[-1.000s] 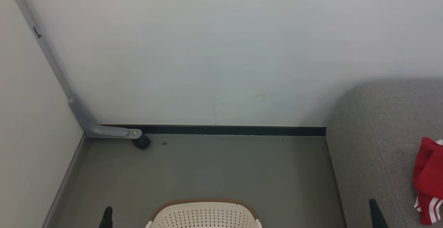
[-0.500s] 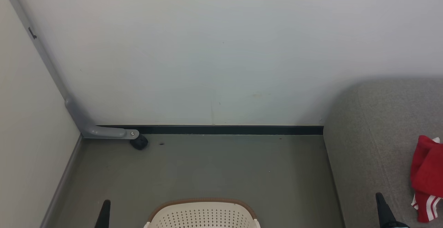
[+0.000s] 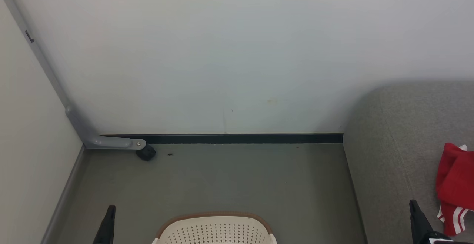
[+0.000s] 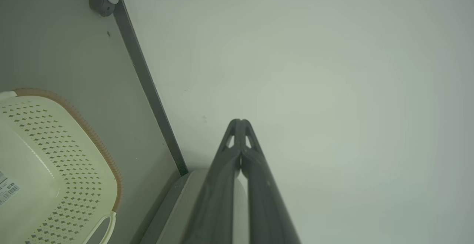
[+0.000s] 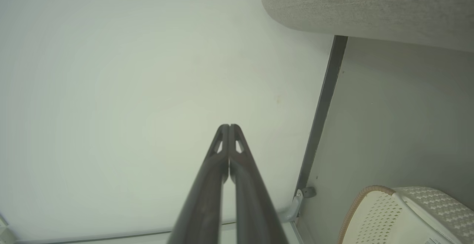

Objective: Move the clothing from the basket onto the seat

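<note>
Basket: cream perforated laundry basket with a brown rim, standing on the grey floor; a barcode sticker is inside.
Clothing: red garment with white stripes, lying on the seat well to the right of the basket.
Seat: grey upholstered cushion, right of the basket.
Left gripper: fingers pressed together, empty, just left of the basket.
Right gripper: fingers closed tip to tip, empty, right of the basket, over the seat near the clothing.
Caster: black wheel, beyond the basket to its left.

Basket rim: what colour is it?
Brown rim on the cream basket; clearest in left wrist view.
</note>
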